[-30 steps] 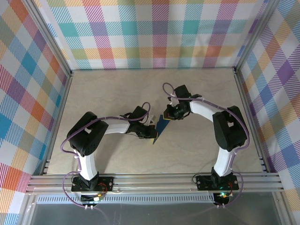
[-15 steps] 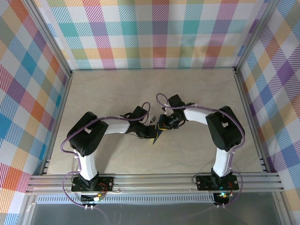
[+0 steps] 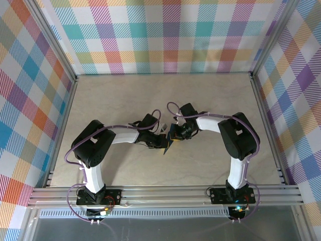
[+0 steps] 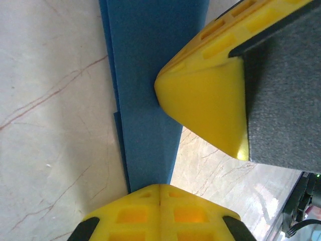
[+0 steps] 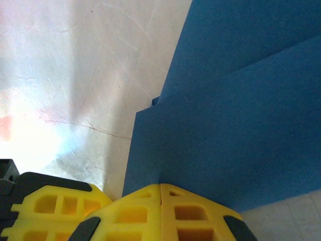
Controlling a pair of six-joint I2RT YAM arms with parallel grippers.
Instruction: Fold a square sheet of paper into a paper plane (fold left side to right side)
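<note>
1. Bases. The left base [image 3: 98,197] and right base [image 3: 231,195] sit on the metal rail [image 3: 165,193] at the near edge of the table [image 3: 125,95]. From there the left arm [image 3: 93,150] reaches away and to the right, and the right arm [image 3: 241,140] reaches away and to the left. The two arms meet near the middle of the table.

2. Left end effector [image 3: 161,142]. The fingers are together, with no gap at the tips. In the left wrist view the closed tips sit over the near end of the paper [image 3: 169,144]. Whether they press on it cannot be told.

3. Paper. The dark-blue sheet lies flat on the table between the two end effectors. It is folded into a narrow shape that tapers toward the near side. In the left wrist view it is a long strip with a second layer showing along its left edge. In the right wrist view one flat layer overlaps another, and the upper layer's edge runs on a slant.

4. Right end effector [image 3: 179,131]. The fingers are together, with the seam between the tips closed. The tips rest at the edge of the paper, just beyond the left end effector. In the left wrist view one yellow fingertip [image 4: 200,100] touches the right edge of the strip.

5. Far side. Bare table runs to the checked walls [image 3: 165,35].
</note>
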